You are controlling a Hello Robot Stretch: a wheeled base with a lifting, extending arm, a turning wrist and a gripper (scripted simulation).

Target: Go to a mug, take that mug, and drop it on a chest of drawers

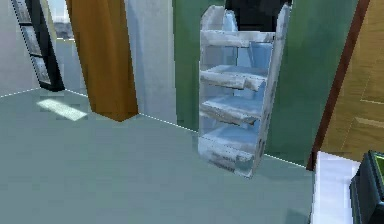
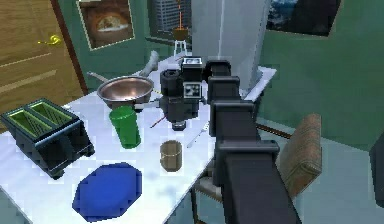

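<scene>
The arm (image 2: 235, 130) reaches out over a white table (image 2: 60, 185). At its far end the gripper (image 2: 180, 124) hangs with its dark body above the tabletop. A tall green cup (image 2: 124, 128) stands just left of the gripper. A smaller brown cup (image 2: 171, 157) stands in front of it, nearer the table's edge. Neither cup shows a handle that I can make out. With tableware at and behind the fingers, I cannot tell whether the gripper holds anything.
On the table are a dark toaster (image 2: 45, 135), a blue plate (image 2: 107, 190) and a copper pan (image 2: 127, 92). A brown chair (image 2: 300, 150) stands at the table's right. Ahead, a white shelf unit (image 1: 238, 90) leans on a green wall, beside an orange-brown wooden column.
</scene>
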